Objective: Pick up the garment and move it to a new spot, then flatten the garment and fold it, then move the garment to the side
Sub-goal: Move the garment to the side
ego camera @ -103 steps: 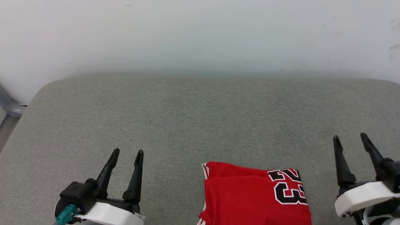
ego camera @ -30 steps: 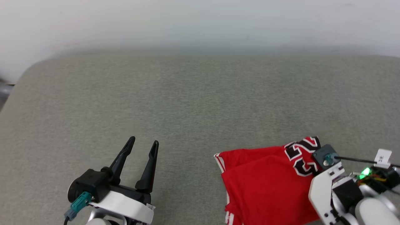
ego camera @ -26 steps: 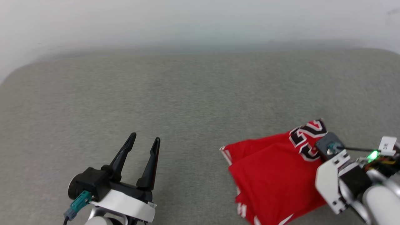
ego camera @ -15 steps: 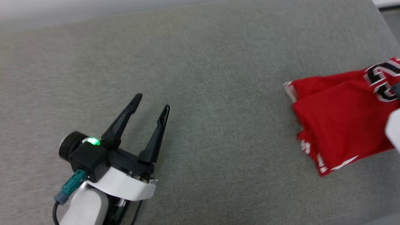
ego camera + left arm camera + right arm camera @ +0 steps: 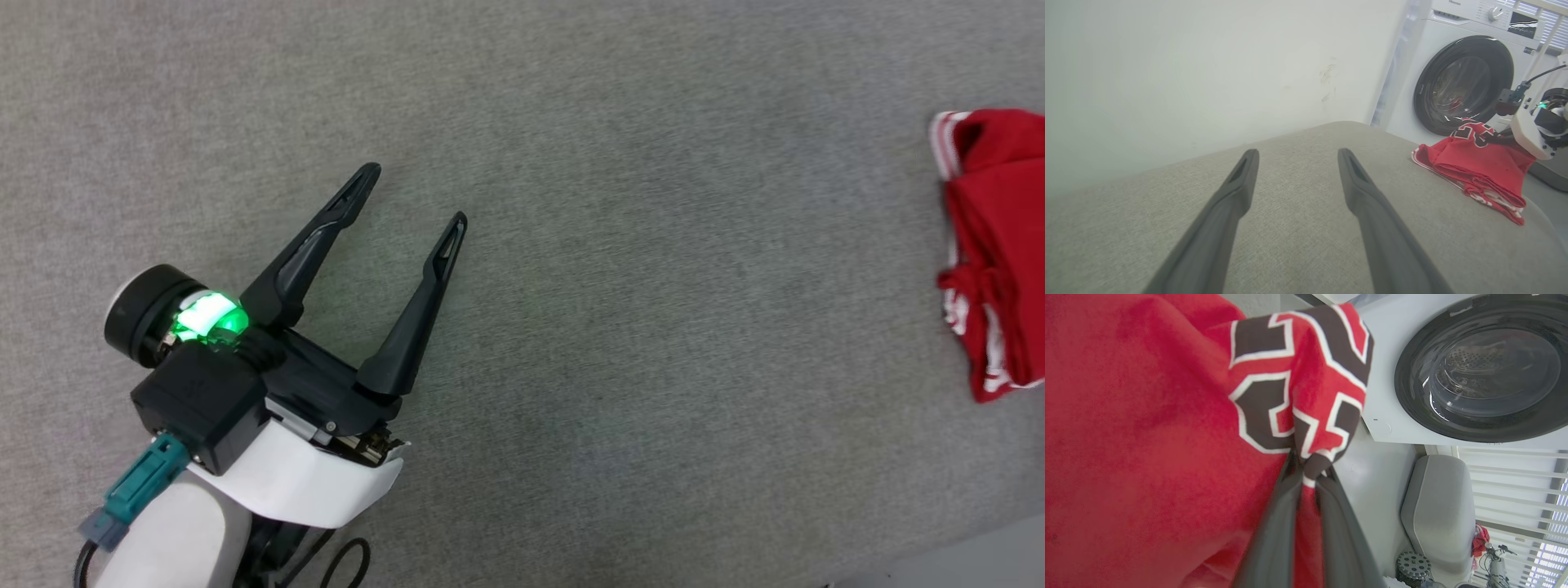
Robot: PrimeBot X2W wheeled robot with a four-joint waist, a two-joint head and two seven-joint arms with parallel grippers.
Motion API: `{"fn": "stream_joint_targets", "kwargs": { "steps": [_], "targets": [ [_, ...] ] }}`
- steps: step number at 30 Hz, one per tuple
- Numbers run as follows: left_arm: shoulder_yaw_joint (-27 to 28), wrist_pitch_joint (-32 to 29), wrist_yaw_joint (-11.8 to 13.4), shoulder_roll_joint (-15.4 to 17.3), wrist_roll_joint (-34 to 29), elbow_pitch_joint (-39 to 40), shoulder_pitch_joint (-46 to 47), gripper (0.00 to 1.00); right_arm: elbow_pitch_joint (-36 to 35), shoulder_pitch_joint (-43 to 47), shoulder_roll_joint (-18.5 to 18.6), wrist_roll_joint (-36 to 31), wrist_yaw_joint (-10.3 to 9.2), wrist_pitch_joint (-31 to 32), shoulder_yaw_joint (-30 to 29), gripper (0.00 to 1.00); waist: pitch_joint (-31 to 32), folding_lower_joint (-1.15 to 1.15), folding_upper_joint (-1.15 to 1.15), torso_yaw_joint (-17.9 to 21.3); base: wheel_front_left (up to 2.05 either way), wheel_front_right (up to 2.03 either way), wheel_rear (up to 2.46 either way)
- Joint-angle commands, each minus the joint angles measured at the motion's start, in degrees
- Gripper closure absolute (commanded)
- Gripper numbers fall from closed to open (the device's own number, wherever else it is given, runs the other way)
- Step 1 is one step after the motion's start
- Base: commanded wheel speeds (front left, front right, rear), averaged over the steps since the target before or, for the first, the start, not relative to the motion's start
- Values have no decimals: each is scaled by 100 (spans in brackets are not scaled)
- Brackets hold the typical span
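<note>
Right fingers (image 5: pixel 1276 522) are clamped on garment (image 5: pixel 1147 437) at its printed corner; left fingers (image 5: pixel 412 310) are spread, empty. Garment is seen folded at cushion's (image 5: pixel 571 327) right edge; only release judged left.

We see the garment (image 5: pixel 992 245), a red jersey with red-and-white striped trim, folded into a rumpled bundle at the right-hand end of the grey cushion (image 5: pixel 571 327). Its corner with the black, white-outlined numerals is raised off the cushion, pinched tight by the right gripper (image 5: pixel 1308 467).
</note>
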State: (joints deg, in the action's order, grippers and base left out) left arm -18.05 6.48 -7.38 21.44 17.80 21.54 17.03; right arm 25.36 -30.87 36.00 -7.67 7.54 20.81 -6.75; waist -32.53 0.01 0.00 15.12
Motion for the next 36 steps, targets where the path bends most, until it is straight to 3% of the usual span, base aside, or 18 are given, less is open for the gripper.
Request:
{"fn": "stream_joint_targets", "kwargs": {
  "steps": [1,10,11,12,13,19,26,36],
  "targets": [
    [15,-26,18,35,-17,61,79,0,79,-129,-33,-87,-11,-63,-98,100,-123,-1,0,-107,0,0,0],
    [30,-172,83,103,-34,379,80,0,792,-473,-195,-593,-11,-430,-838,100,-332,-1,0,-324,0,0,0],
    [28,-172,89,102,-35,383,69,0,833,-493,-228,-656,-11,-444,-883,73,-328,-1,0,-339,0,0,0],
    [26,-166,102,98,-35,377,59,0,870,-510,-267,-725,-11,-454,-906,4,-318,-1,0,-352,0,0,0],
    [17,-151,112,90,-35,359,48,0,886,-530,-296,-784,-11,-473,-941,0,-297,-1,0,-366,0,0,0],
    [-26,15,168,-6,36,126,-44,0,807,-502,-402,-1014,-11,-530,-1053,0,6,-1,0,-434,0,0,0],
    [26,377,236,-159,224,-441,-294,0,381,-348,-483,-846,-11,-563,-894,0,691,-1,0,-545,0,0,0],
    [232,605,470,-313,517,-1359,-829,0,-817,148,-1144,317,-11,-810,-651,0,1786,-1,0,-818,0,0,0]
  ]
}}
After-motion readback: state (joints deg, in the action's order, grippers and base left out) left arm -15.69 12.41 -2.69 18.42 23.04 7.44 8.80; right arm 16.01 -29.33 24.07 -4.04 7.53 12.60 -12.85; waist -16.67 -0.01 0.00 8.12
